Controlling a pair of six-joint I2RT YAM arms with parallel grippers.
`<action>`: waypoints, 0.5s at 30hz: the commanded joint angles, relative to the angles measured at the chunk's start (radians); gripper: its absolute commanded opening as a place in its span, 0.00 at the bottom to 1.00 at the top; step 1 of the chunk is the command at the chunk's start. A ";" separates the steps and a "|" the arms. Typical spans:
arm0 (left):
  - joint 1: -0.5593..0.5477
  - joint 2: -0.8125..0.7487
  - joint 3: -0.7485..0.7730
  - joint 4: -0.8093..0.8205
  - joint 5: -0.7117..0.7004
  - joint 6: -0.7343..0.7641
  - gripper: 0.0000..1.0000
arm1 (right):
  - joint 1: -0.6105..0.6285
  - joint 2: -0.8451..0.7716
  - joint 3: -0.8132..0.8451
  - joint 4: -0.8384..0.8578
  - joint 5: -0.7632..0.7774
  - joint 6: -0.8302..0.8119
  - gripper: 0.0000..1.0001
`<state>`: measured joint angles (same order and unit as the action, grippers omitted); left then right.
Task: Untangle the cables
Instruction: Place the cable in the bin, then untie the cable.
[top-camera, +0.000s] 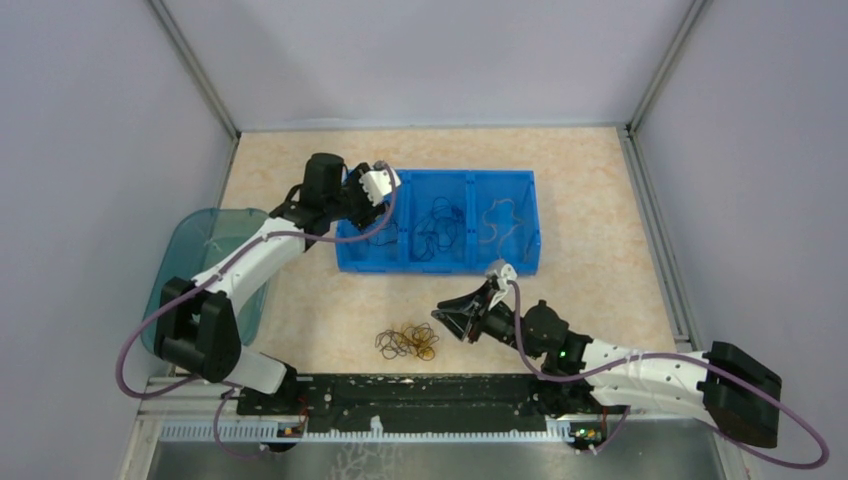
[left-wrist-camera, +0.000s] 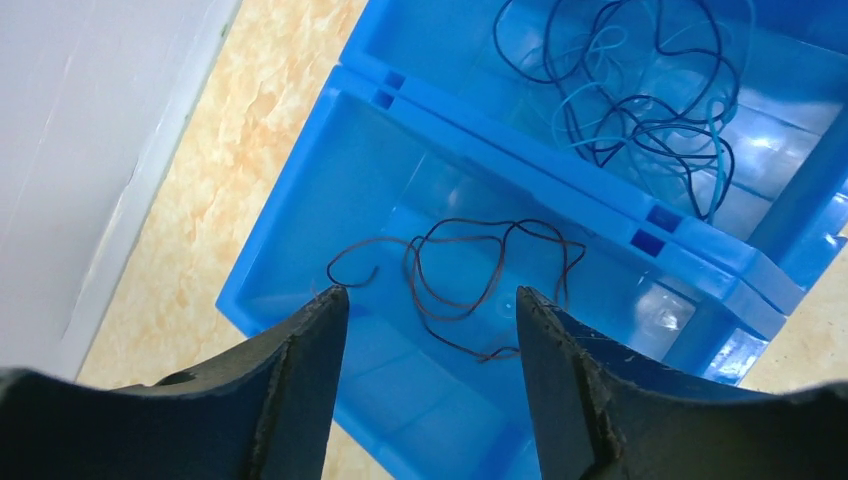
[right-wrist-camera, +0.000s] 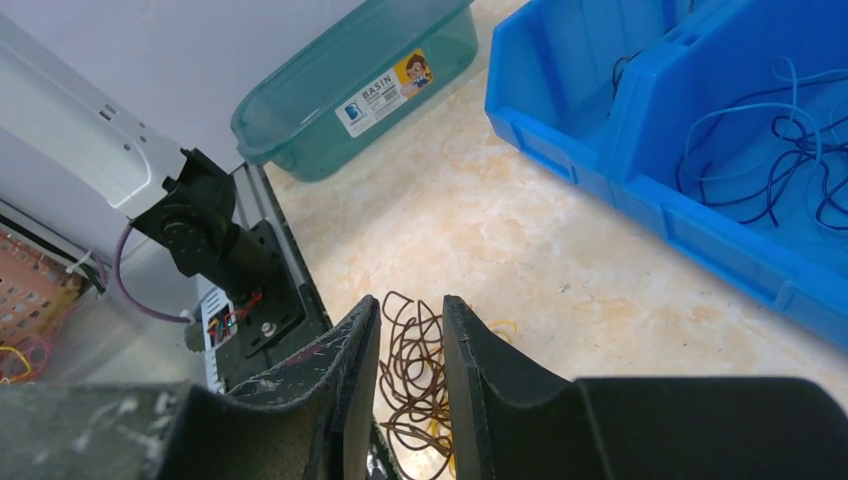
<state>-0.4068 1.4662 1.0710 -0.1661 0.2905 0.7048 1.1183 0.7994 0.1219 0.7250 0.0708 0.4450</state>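
Observation:
A tangle of brown and yellow-orange cables (top-camera: 408, 342) lies on the table in front of the blue bin (top-camera: 436, 268). My right gripper (top-camera: 450, 322) hovers just right of the tangle. In the right wrist view its jaws (right-wrist-camera: 411, 300) stand a narrow gap apart and empty, with the tangle (right-wrist-camera: 415, 380) showing on the table between them. My left gripper (top-camera: 385, 205) is open and empty above the bin's left compartment. The left wrist view shows its jaws (left-wrist-camera: 431, 292) wide apart over a dark wire (left-wrist-camera: 470, 270) lying there. Blue and black wires (left-wrist-camera: 640, 100) lie in the middle compartment.
A teal basin (top-camera: 200, 260) stands at the left edge and also shows in the right wrist view (right-wrist-camera: 360, 90). The bin's right compartment holds a pale wire (top-camera: 498, 220). The black base rail (top-camera: 420, 395) runs along the near edge. Grey walls enclose the table.

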 joint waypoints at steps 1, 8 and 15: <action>0.010 -0.011 0.056 -0.014 -0.041 0.004 0.76 | 0.010 -0.020 0.056 0.004 0.007 -0.016 0.31; 0.019 -0.073 0.162 -0.223 0.115 0.031 0.86 | 0.010 -0.008 0.069 -0.031 -0.007 -0.025 0.37; -0.027 -0.285 -0.026 -0.532 0.526 0.230 0.85 | 0.010 0.076 0.100 -0.063 -0.125 -0.057 0.42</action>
<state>-0.3950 1.2892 1.1576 -0.4782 0.5747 0.8169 1.1183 0.8345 0.1524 0.6563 0.0250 0.4259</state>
